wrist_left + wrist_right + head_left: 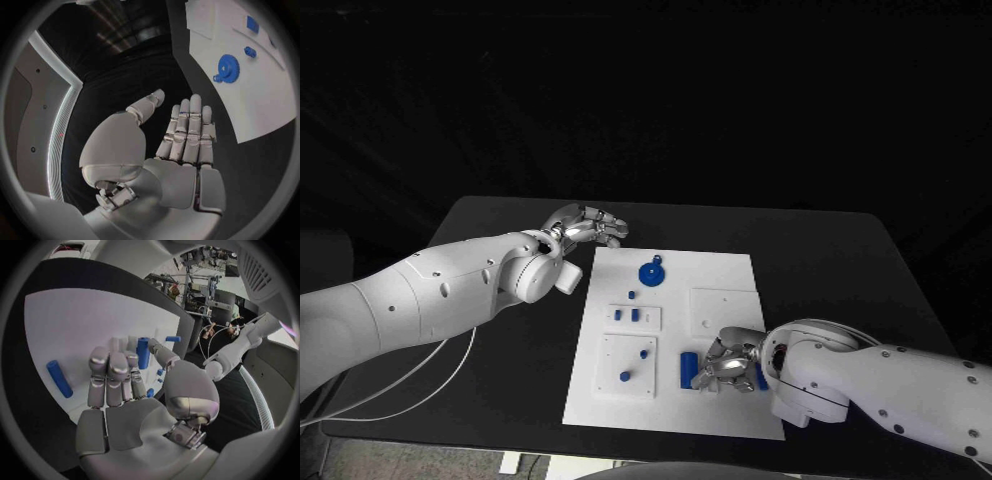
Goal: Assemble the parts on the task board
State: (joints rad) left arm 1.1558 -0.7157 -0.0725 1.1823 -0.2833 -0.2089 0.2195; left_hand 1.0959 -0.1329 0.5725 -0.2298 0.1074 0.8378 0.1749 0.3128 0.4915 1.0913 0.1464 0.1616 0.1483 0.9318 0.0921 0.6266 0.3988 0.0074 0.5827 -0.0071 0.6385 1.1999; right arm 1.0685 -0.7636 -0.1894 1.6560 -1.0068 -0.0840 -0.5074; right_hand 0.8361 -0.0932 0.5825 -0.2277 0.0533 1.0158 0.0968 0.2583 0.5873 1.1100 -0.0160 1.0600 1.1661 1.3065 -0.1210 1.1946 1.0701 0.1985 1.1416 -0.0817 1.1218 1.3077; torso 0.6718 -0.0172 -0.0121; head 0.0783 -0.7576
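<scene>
Lower right, the right hand [727,365], empty with fingers apart, nears a small stiff peg [688,369], likely light and best pinched mid-length.

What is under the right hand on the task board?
Under the right hand, blue cylinder parts lie on the task board: one beside its fingers, another at its fingertips. Contact is hidden by the hand.

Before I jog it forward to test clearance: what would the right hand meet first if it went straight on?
Probably the blue cylinder just past the right hand's fingertips on the task board; depth is unclear.
</scene>
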